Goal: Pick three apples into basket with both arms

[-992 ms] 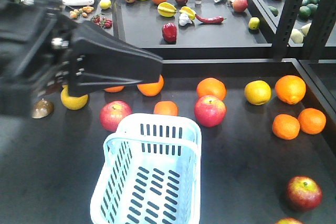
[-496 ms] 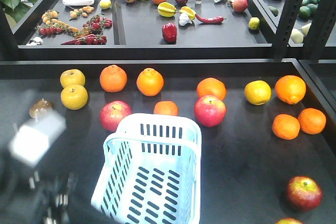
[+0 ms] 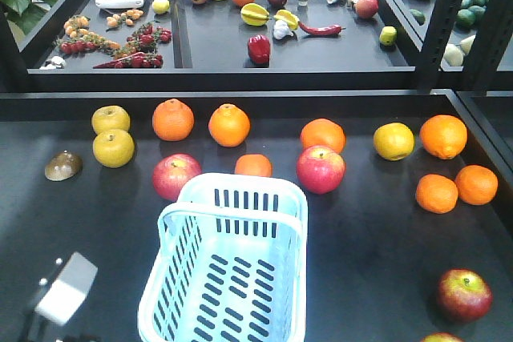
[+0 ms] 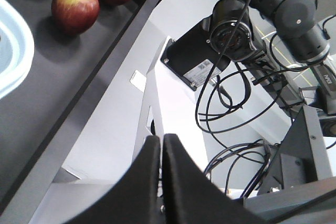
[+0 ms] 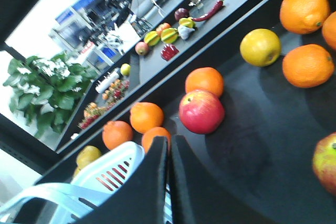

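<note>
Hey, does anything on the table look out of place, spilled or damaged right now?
Nothing stands out. The basket stands upright and empty, and the fruit lies whole on the table, with nothing spilled or broken.

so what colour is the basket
The basket is pale blue all over; the exterior front-facing view shows it best.

The basket (image 3: pixel 240 199) stands on the table (image 3: pixel 369 238), oranges (image 3: pixel 229 126) behind it, an apple (image 3: pixel 463 294) to its right.
</note>
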Motion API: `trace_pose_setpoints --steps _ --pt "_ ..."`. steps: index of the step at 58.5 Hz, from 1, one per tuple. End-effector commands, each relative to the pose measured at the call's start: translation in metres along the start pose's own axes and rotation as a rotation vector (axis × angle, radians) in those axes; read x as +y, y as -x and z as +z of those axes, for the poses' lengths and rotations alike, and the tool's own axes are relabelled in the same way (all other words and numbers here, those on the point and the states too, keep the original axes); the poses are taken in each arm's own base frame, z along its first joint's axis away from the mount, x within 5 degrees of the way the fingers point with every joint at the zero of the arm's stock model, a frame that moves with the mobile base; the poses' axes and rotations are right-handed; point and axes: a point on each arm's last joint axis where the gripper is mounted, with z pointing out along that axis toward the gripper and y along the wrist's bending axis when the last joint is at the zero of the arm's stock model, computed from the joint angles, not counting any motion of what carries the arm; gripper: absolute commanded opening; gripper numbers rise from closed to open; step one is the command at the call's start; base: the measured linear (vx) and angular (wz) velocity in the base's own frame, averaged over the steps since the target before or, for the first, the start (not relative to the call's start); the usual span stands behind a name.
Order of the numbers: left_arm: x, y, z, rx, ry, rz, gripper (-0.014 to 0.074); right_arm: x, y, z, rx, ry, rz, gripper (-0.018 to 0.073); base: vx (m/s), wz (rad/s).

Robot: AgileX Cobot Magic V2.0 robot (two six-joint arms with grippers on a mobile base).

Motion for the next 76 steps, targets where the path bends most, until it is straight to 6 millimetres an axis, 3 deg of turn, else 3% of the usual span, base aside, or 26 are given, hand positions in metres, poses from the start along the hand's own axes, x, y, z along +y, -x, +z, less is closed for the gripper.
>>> trace_pose_setpoints --steps 1,8,15,23,29,37,43,50,76 --pt "-0.011 0.011 -0.006 -0.019 -0.023 0.078 -0.0008 0.019 0.025 -0.009 -0.112 0.066 -0.075 -0.0005 0.00 0.00" --pt "-0.018 0.018 -0.011 -0.055 0.001 0.133 -0.0008 0.046 0.051 -0.018 -0.017 0.038 -0.268 -0.0005 0.00 0.00" --pt "-0.020 0.020 -0.014 -0.092 0.049 0.159 -0.0008 0.064 0.079 -0.014 0.163 -0.086 -0.430 -0.0005 0.00 0.00" --pt "-0.019 0.022 -0.016 -0.117 0.090 0.172 -0.0008 0.070 0.108 0.010 0.440 -0.322 -0.546 0.0017 0.00 0.00" --pt "-0.019 0.022 -0.016 -0.120 0.097 0.172 -0.0008 0.063 0.114 0.037 0.634 -0.458 -0.621 0.0090 0.00 0.00" --pt "-0.018 0.022 -0.016 -0.116 0.101 0.174 -0.0008 0.051 0.098 0.074 0.853 -0.488 -0.626 0.0315 0.00 0.00" --pt "-0.018 0.022 -0.016 -0.115 0.100 0.174 -0.0008 0.046 0.088 0.094 0.924 -0.457 -0.628 0.0476 0.00 0.00" --pt "-0.018 0.022 -0.016 -0.114 0.100 0.175 -0.0008 0.042 0.080 0.107 0.977 -0.453 -0.606 0.0589 0.00 0.00" --pt "-0.017 0.022 -0.016 -0.120 0.115 0.175 -0.0007 0.007 0.027 0.155 1.292 -0.510 -0.433 0.0614 0.00 0.00"
